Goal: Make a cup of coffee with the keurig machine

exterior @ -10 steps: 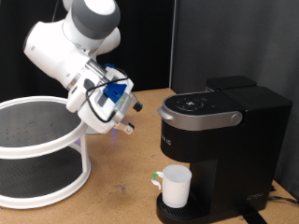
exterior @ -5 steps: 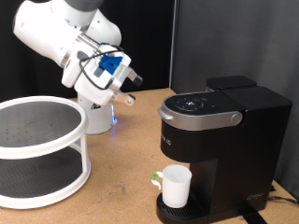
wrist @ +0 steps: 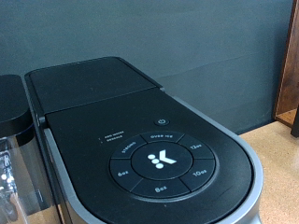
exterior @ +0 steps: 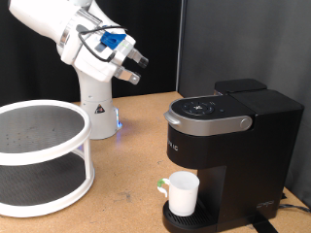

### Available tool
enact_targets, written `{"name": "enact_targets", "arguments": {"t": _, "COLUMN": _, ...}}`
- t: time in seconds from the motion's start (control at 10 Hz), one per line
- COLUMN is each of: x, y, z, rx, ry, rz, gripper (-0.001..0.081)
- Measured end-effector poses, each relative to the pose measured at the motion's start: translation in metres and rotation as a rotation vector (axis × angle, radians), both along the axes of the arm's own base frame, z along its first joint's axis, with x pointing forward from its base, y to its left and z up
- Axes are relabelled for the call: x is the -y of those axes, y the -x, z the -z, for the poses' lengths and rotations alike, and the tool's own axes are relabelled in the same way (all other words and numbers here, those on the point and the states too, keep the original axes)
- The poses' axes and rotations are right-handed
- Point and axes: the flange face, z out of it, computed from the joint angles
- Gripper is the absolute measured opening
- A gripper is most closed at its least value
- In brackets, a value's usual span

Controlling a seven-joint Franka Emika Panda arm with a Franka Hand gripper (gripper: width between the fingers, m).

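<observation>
The keurig machine stands black and boxy at the exterior view's right, lid down, its round button panel on top. The white cup sits on the drip base under the brew head, with a green mark on its handle. My gripper hangs high in the air at the exterior view's upper left, well apart from the machine, nothing between its fingers. The wrist view looks down on the machine's top and its button ring; the fingers do not show there.
A white two-tier round rack fills the exterior view's left on the wooden table. The robot's white base stands behind it, with a blue light. A dark curtain closes the back.
The arm has risen and swung up toward the exterior view's top left, away from the machine. Cup and machine have not moved.
</observation>
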Motion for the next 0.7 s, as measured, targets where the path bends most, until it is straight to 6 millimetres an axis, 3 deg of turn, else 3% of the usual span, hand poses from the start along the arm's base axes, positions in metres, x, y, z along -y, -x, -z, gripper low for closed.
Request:
{"name": "enact_targets", "arguments": {"t": 0.3, "x": -0.013, "y": -0.012, "z": -0.019, "rx": 0.033, "ry": 0.034, "rz": -0.002, "gripper": 0.0801}}
{"name": "enact_targets", "arguments": {"t": 0.7, "x": -0.058, "y": -0.036, "z": -0.055, "rx": 0.005, "ry": 0.394, "rz": -0.167, "gripper": 0.0801}}
